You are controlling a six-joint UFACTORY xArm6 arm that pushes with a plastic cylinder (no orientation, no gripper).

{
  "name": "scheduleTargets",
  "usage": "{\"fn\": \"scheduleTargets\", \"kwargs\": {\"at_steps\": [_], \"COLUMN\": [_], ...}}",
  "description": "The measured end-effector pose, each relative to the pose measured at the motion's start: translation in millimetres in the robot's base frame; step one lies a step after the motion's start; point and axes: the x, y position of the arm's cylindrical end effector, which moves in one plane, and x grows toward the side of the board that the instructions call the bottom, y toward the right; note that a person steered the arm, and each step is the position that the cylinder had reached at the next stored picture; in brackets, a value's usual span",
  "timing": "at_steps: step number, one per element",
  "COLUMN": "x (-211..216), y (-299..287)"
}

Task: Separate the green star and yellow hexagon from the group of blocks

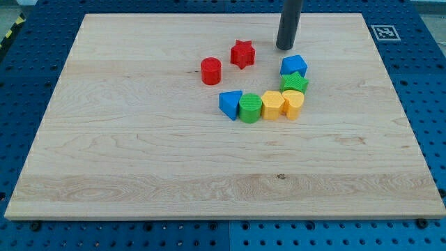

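Dark and upright, the rod comes down from the top edge of the frame, right of centre, and my tip (285, 47) rests on the wooden board (139, 160) with nothing held or clamped — it is a bare rod end, touching no block. It stands just above the blue block (293, 65), a small gap of bare wood between them, and to the right of the red star (242, 54). Directly below the blue block and touching it sits the green star (295, 82). From there the group curves down and to the left in a close arc: a yellow block (293, 102) under the green star, whose exact shape is hard to make out, then the yellow hexagon (272, 105) pressed against it on its left, a green cylinder (250, 108), and a blue triangular block (231, 104) at the arc's left end. A red cylinder (210, 70) stands apart in the upper centre of the frame, left of the red star — neither red piece touches the arc. Blue perforated table surface (42, 42) surrounds the board on all sides.
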Motion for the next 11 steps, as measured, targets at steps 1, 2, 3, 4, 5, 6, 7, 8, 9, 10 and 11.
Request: {"fn": "scheduleTargets", "kwargs": {"at_steps": [1,2,3,4,5,6,7,8,9,10,11], "x": [9,13,21,34,72,91,114,141,160,178,198], "y": [-6,-10,-18,-38,-38,-36,-25,-6,1,-10,-5]}}
